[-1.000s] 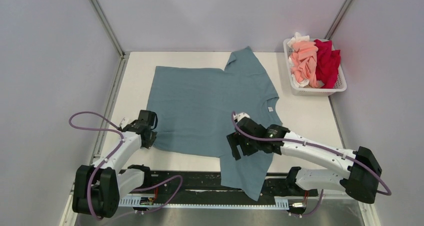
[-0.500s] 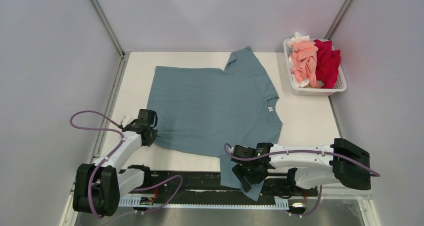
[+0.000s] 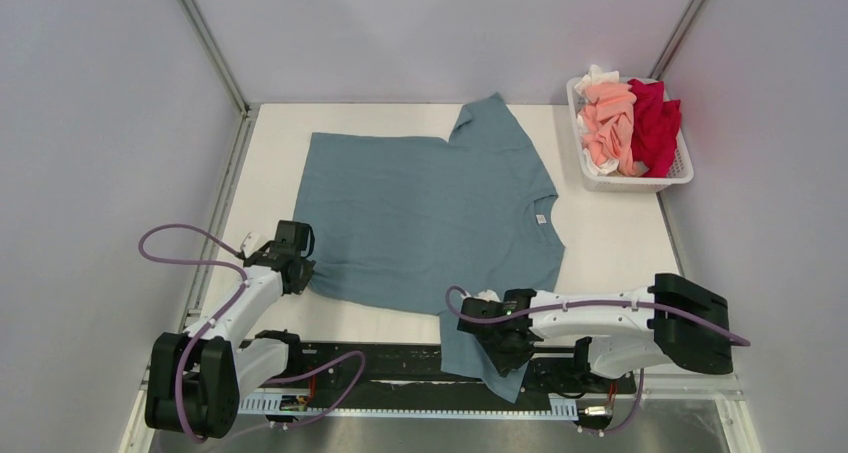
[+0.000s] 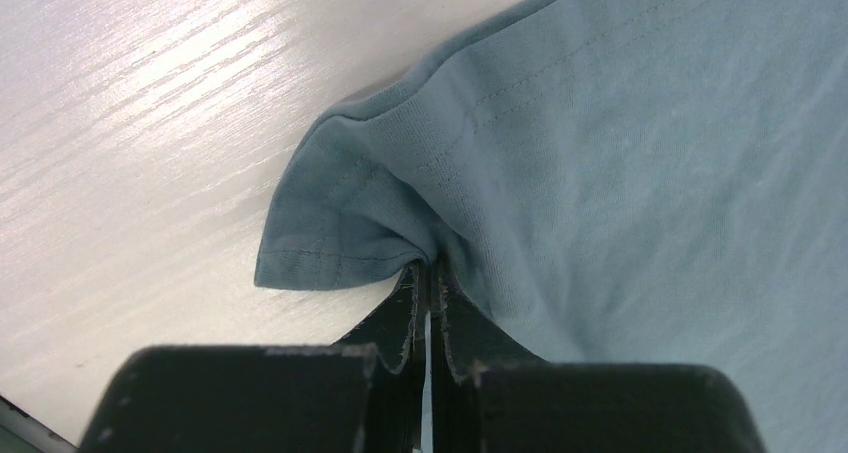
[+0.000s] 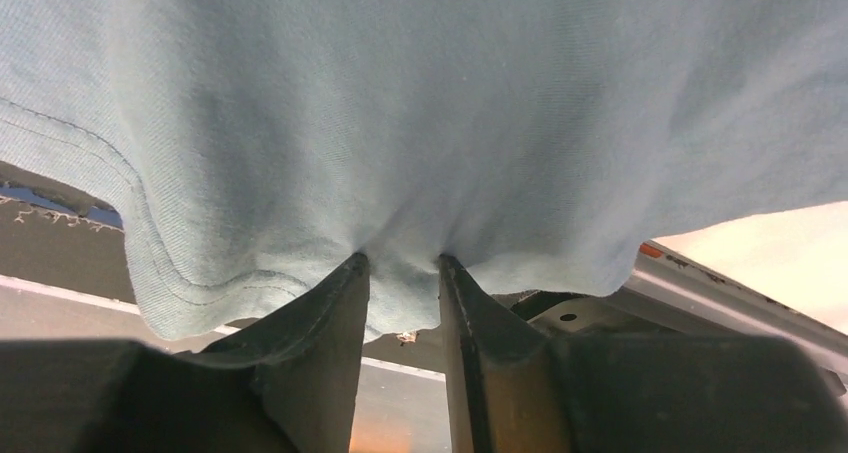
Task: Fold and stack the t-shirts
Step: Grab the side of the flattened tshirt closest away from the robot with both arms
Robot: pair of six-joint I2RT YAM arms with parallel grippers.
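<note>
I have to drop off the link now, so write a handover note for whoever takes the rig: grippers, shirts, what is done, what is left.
The left gripper is shut on the near-left hem corner of the blue-grey t-shirt.
The right gripper is closing on that shirt's near sleeve, which hangs over the near edge of the table.
The shirt lies spread out, unfolded. The pink t-shirt, red t-shirt and white t-shirt are bunched in the basket.
Done: one shirt laid out. Left: fold it, then fold and stack the rest.
</note>
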